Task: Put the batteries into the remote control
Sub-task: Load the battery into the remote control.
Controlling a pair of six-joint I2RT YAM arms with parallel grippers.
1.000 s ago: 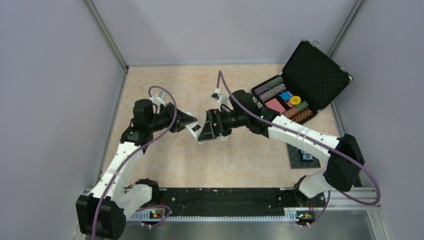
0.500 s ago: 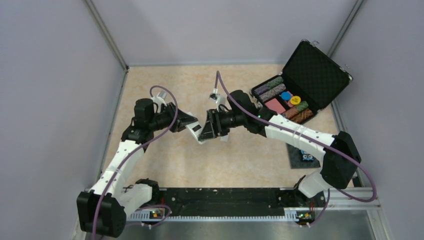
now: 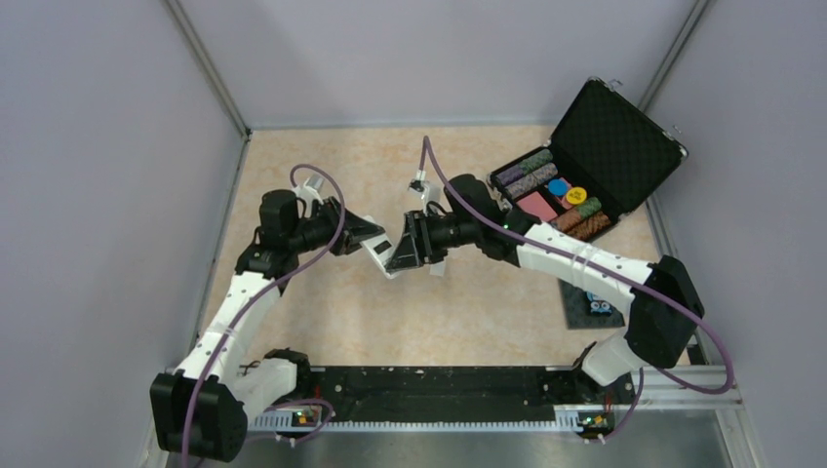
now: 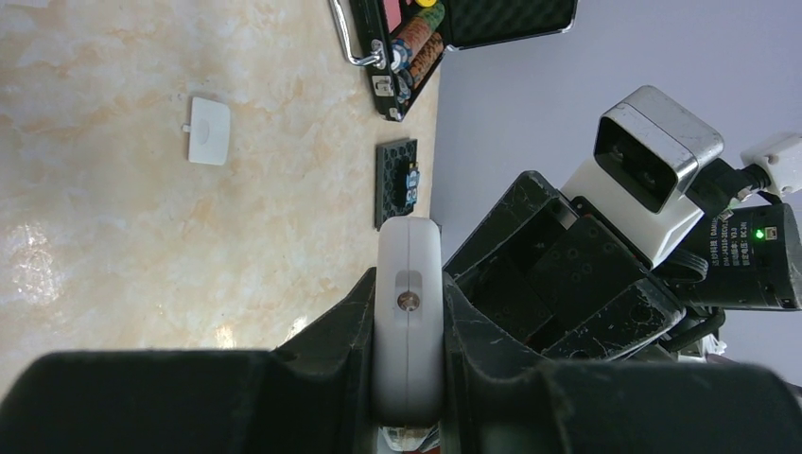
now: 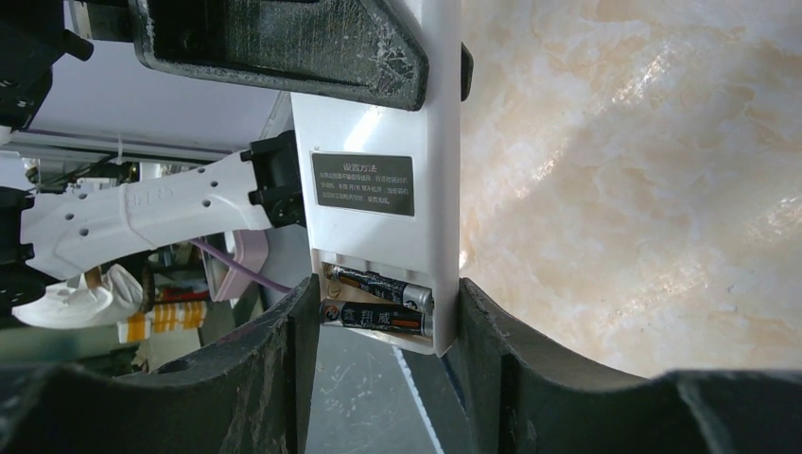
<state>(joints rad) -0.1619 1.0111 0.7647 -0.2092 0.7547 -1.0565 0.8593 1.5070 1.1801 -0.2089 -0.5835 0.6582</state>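
Note:
The remote control (image 3: 378, 255) is held off the table between the two arms. My left gripper (image 3: 371, 241) is shut on it. In the left wrist view the white remote control (image 4: 408, 251) shows edge-on, clamped in the left gripper (image 4: 409, 284). In the right wrist view its labelled white back (image 5: 378, 123) faces the camera with the battery bay open. Two dark batteries, the upper (image 5: 378, 285) and the lower (image 5: 374, 316), lie in the bay. My right gripper (image 5: 386, 289) has a finger against each long side of the remote at the bay end.
The small white cover piece (image 4: 208, 130) lies on the marble table beyond the remote. An open black case (image 3: 585, 166) of coloured chips stands at the back right. A blue gadget on a black pad (image 3: 597, 304) lies at the right edge.
The right arm has shifted slightly left toward the left gripper. The remote stays held between the two grippers.

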